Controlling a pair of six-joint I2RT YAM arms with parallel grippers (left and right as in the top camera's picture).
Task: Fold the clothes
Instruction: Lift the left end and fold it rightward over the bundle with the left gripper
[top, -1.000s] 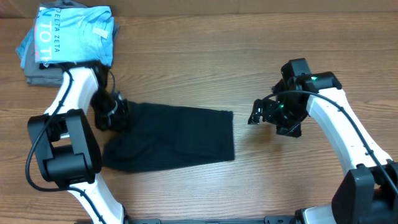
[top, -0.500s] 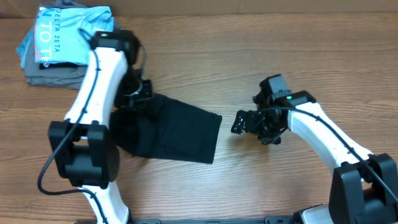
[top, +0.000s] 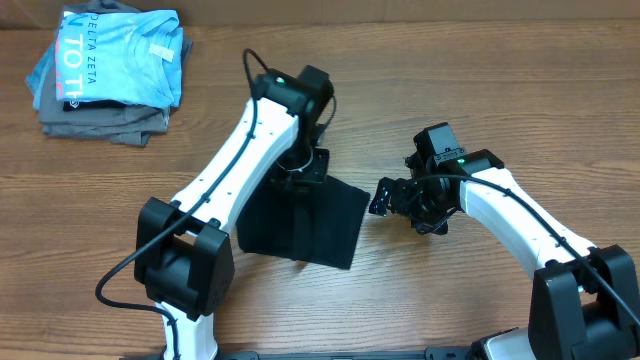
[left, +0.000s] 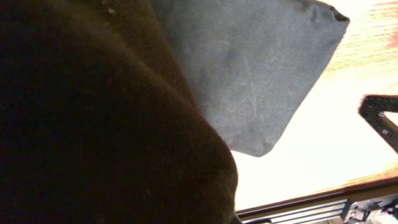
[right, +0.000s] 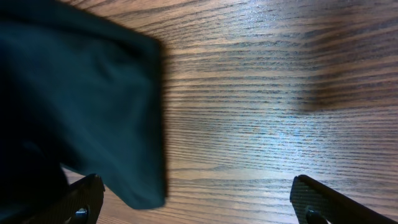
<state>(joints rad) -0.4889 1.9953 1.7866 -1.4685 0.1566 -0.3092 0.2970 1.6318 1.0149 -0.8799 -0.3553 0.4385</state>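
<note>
The clothes (top: 315, 225), a black T-shirt, lie folded into a narrow block at the table's middle. My left gripper (top: 301, 168) hangs over the shirt's upper left part, shut on a lifted fold of it. In the left wrist view dark fabric (left: 106, 124) fills most of the frame and hides the fingers, with the lower layer (left: 261, 68) spread beneath. My right gripper (top: 383, 197) stands open just off the shirt's right edge. In the right wrist view its fingertips (right: 84, 199) straddle bare wood, and the shirt's corner (right: 81, 99) reaches in from the left.
A stack of folded garments sits at the far left corner, a light blue lettered T-shirt (top: 115, 55) on top of grey ones (top: 95, 122). Bare wood table (top: 480, 80) spreads around the shirt and to the right.
My left arm has swung far to the right, carrying the shirt's left side over the rest and making the shirt narrower. The right gripper edged left toward the shirt, then held, still open.
</note>
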